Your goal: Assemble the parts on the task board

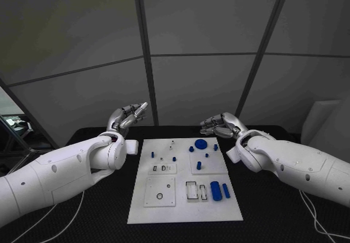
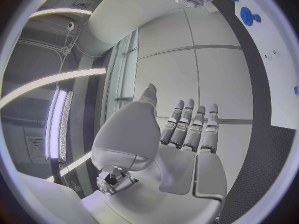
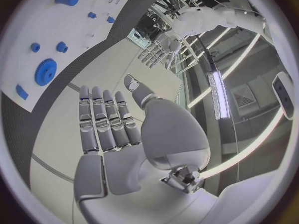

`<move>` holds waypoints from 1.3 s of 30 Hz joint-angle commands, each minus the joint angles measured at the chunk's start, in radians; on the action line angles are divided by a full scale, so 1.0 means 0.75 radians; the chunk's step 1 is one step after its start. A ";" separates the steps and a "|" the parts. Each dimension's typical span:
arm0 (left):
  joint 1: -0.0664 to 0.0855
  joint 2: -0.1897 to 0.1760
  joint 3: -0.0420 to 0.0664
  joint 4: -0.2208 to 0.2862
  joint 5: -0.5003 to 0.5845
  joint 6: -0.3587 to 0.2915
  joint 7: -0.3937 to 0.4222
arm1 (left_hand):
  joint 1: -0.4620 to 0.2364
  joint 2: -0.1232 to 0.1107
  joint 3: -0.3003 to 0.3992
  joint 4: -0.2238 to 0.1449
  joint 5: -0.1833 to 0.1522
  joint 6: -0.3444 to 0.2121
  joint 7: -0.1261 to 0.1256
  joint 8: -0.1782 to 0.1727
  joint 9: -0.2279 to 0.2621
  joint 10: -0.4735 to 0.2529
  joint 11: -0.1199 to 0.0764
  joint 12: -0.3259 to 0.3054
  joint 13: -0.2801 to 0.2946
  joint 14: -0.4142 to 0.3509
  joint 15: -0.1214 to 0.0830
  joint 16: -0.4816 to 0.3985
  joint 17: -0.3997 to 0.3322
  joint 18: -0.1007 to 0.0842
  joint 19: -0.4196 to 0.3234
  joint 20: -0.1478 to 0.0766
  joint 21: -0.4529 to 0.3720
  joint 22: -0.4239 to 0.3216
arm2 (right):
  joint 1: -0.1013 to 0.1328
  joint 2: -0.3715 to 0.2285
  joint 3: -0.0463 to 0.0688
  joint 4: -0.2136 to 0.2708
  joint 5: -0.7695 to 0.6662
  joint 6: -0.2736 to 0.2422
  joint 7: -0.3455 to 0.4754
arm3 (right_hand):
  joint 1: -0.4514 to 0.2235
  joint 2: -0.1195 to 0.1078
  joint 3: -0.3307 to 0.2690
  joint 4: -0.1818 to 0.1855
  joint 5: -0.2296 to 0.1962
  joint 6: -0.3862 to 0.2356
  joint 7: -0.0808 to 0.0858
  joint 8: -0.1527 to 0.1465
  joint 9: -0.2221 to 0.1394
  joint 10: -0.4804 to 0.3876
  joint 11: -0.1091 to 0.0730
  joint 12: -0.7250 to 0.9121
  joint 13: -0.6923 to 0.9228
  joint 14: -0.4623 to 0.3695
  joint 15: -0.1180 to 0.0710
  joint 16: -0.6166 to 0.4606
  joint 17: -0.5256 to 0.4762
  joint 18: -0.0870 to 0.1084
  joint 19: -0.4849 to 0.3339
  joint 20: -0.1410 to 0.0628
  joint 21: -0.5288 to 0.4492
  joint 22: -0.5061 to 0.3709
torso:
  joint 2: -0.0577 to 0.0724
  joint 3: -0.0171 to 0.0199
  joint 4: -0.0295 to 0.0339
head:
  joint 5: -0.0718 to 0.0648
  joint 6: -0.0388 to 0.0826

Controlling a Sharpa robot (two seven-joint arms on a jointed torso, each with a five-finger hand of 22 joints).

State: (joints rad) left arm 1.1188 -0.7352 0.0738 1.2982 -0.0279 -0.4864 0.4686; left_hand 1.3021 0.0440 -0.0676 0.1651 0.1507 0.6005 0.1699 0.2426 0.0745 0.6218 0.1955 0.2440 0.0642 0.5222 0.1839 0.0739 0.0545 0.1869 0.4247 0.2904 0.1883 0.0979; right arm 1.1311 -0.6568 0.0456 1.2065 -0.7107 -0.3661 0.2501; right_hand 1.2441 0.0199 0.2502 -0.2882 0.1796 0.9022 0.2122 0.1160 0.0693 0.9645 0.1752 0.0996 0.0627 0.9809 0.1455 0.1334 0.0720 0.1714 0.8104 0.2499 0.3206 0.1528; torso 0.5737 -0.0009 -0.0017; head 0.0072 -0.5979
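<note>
The white board (image 1: 186, 202) lies on the black table (image 1: 270, 212) under grey wall panels (image 1: 204, 86). Beyond the board's far corners, the left hand (image 1: 128, 117) and right hand (image 1: 219, 125) hover with fingers spread, holding nothing.

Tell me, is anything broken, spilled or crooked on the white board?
Nothing stands out. The task board lies flat and square on the black table, and the blue parts sit tidily on it. The left hand and the right hand are raised beyond it, holding nothing.

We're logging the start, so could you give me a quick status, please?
Left hand and right hand open, raised beyond the task board. Blue parts lie untouched on it. Nothing in the way.
</note>
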 commanded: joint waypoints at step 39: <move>0.004 -0.216 0.013 0.463 -0.015 0.116 -0.023 | 0.038 0.045 -0.064 -0.108 0.014 0.152 0.090 0.041 -0.001 0.180 0.015 0.011 0.002 0.458 -0.002 0.089 0.015 -0.011 0.380 -0.008 0.188 0.049 | 0.124 0.064 0.003 0.032 -1.274 0.262 -0.470 | -0.019 -0.126 0.106 0.009 -0.001 0.196 -0.081 -0.069 -0.005 0.201 -0.107 -0.051 0.007 0.669 -0.189 0.797 0.598 -0.103 0.674 -0.184 1.323 1.218 | 0.239 -0.0319 0.0789 | -0.073 0.054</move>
State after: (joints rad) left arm 1.1199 -0.8969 0.0817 1.6421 -0.0315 -0.4180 0.4520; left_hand 1.3267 0.0686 -0.1172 0.0894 0.1545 0.7078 0.1893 0.2690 0.0750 0.7494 0.2091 0.2486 0.0639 0.8598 0.1820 0.1395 0.0671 0.1867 0.7022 0.2825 0.3240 0.1351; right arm 1.2250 -0.6102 0.0504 1.2285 -1.6080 -0.1887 -0.0641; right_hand 1.2379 -0.0747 0.3236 -0.2800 0.1832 1.0516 0.1586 0.0694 0.0670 1.1216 0.0946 0.0644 0.0684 1.4635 0.0017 0.7196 0.5100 0.1081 1.3110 0.1112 1.3074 1.0588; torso 0.7424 -0.0244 0.0559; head -0.0465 -0.5587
